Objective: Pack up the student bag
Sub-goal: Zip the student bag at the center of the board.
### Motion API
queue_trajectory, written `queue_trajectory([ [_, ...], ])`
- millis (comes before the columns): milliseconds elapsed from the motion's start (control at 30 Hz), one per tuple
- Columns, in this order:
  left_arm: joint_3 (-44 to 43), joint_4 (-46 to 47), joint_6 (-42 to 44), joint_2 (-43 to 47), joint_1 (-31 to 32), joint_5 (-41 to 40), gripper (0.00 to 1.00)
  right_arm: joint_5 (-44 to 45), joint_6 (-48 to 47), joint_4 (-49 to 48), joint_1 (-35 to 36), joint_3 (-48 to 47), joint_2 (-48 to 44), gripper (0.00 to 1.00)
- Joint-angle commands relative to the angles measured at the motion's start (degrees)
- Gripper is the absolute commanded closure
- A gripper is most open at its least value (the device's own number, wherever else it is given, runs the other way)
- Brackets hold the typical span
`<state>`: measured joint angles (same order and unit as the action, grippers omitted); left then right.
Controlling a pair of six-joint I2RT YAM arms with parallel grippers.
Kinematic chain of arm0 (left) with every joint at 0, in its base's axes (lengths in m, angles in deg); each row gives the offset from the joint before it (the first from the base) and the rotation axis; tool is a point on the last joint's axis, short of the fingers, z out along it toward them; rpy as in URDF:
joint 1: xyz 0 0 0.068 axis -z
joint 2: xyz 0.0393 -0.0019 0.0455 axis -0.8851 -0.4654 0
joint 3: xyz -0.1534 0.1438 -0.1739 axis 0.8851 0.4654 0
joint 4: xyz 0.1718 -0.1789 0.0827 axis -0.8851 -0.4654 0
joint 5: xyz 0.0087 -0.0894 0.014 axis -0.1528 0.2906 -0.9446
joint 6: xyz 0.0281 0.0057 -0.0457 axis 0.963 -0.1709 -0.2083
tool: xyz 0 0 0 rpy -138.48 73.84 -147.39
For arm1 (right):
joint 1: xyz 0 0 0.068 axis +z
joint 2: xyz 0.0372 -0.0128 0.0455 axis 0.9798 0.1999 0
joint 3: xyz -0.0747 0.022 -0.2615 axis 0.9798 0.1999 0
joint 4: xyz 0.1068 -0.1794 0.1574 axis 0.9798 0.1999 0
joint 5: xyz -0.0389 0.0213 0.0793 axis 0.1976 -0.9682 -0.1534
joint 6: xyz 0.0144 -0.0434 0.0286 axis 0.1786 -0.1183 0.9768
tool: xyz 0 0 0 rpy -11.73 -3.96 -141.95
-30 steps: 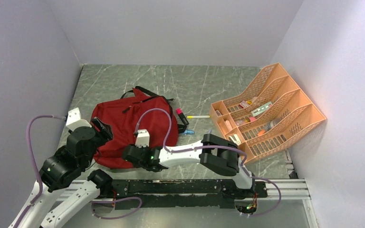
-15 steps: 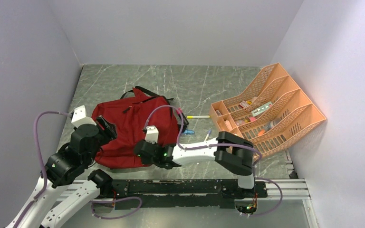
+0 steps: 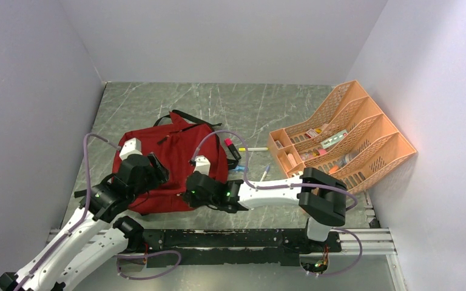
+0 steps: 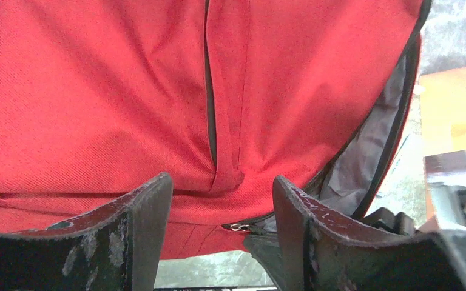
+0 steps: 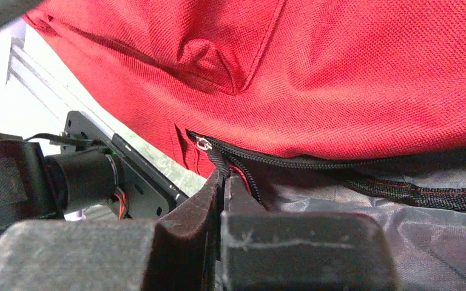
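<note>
The student bag (image 3: 176, 151) is dark red fabric and lies flat on the table's left half. Its near edge is unzipped and grey lining (image 4: 370, 151) shows in the gap. My right gripper (image 3: 188, 195) is at the bag's near edge. Its jaws are shut on the black zipper pull (image 5: 219, 165), just below the metal slider (image 5: 203, 144), with grey lining (image 5: 400, 236) beside them. My left gripper (image 3: 155, 167) hangs open over the bag's near left part. In the left wrist view its fingers (image 4: 151, 230) straddle a red fold and the slider (image 4: 238, 227) without touching the fabric.
An orange desk organiser (image 3: 376, 130) holding small stationery stands at the right. A pink marker (image 3: 229, 144), a yellow pen (image 3: 253, 148) and a blue item (image 3: 240, 168) lie between it and the bag. Black straps (image 3: 185, 118) trail off the bag's far end. Walls close three sides.
My right gripper has closed on the zipper pull and shifted right along the bag's near edge. The left arm has swung right and down, over the bag.
</note>
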<state>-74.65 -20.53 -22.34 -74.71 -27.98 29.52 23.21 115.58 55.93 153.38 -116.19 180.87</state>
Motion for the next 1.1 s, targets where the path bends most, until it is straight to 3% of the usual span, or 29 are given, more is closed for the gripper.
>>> queue_trajectory([
  [0,2.02,2.72,-5.24,-0.68,-0.29,4.64,0.34,-1.76,-3.3,-3.67,-0.74,1.65,-2.93,1.0],
  [200,2.85,0.26,-8.02,-0.67,-0.32,7.48,0.35,-6.04,-7.5,-6.76,-0.74,2.36,-3.04,1.0],
  [467,5.6,-2.95,-11.46,-0.26,-0.3,12.83,0.36,-4.87,-8.89,-5.99,-0.73,2.31,-4.48,1.0],
  [800,9.99,1.19,-12.5,-2.98,-0.32,16.67,0.37,-3.57,-10.49,-5.32,-0.74,3.34,-5.85,1.0],
  [1067,13.47,2.25,-13.65,-3.51,-0.27,15.27,0.37,-2.1,-10.5,-3.18,-0.74,3.36,-5.86,1.0],
])
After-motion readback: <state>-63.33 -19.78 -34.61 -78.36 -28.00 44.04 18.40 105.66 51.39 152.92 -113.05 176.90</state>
